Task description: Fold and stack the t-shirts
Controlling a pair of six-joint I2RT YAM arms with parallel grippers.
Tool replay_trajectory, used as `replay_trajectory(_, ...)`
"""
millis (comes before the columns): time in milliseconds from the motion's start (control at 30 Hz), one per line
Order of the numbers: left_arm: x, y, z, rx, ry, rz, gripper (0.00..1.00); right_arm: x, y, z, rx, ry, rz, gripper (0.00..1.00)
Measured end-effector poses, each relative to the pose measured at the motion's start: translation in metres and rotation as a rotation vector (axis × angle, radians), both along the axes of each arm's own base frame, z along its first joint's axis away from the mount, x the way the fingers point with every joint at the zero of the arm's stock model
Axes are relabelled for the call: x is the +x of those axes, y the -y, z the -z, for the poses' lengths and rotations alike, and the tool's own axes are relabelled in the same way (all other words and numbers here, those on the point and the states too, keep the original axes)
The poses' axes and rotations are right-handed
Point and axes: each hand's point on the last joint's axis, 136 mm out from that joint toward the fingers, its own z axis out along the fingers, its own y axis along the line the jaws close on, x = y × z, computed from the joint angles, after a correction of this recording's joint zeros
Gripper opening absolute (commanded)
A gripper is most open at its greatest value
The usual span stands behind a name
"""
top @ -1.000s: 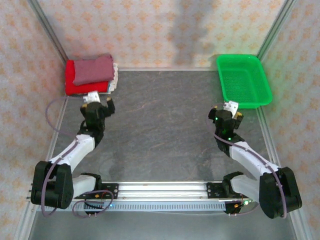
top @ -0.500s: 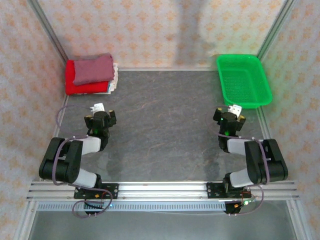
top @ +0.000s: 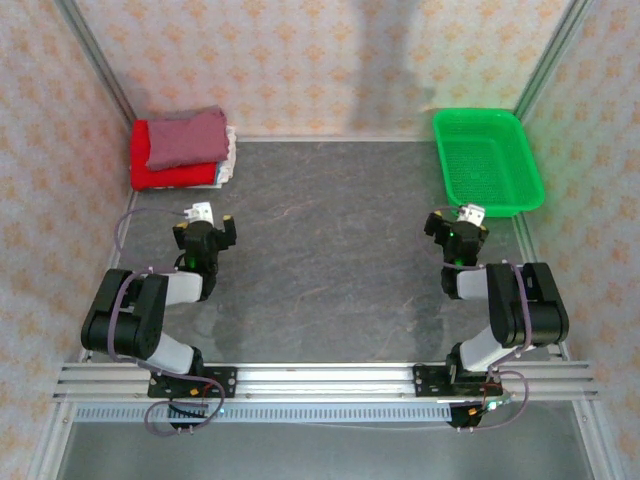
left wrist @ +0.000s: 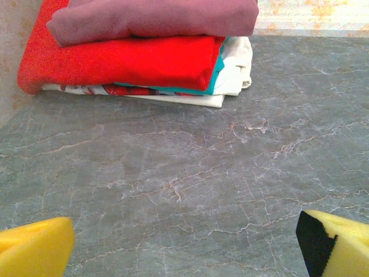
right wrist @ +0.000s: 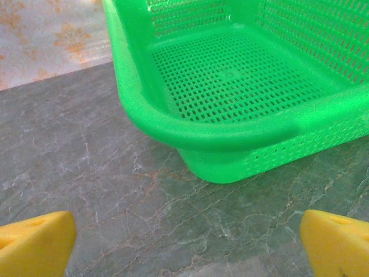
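T-shirts [top: 182, 150] lie stacked in the far left corner of the worktop [top: 330, 250]: maroon one [left wrist: 155, 17] on top, bright red [left wrist: 127, 60] under it, whitish ones [left wrist: 233, 66] beneath. The pile sits straight ahead of the left arm's fingers [left wrist: 34, 248], its long axis across them. These are spread and empty. The right arm's fingers [right wrist: 34, 242], likewise spread and empty, face the green basket [right wrist: 230, 75], well apart from the pile.

1. The maroon t-shirt [left wrist: 155, 20] is soft matt cloth, slightly fuzzy.
2. The red shirt [left wrist: 121, 60] is matt cloth with a rougher nap.
3. The whitish shirts [left wrist: 237, 63] are smooth cloth.
4. The table [left wrist: 190, 184] looks matt and stone-like, grey with fine veins.
5. The basket [right wrist: 230, 75] is glossy green plastic — a perforated mesh.
6. The finger pads [left wrist: 34, 251] look like matt yellow foam.
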Motion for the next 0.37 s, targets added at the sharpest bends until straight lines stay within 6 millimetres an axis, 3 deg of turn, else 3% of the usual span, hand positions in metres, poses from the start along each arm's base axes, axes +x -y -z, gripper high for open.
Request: replay_trajectory(367,-0.0001,-0.0001,0.0002,0.000,-0.001,0.000,1.00,-0.0012,-0.0020,0.0046,0.000,-0.021,-0.011,0.99)
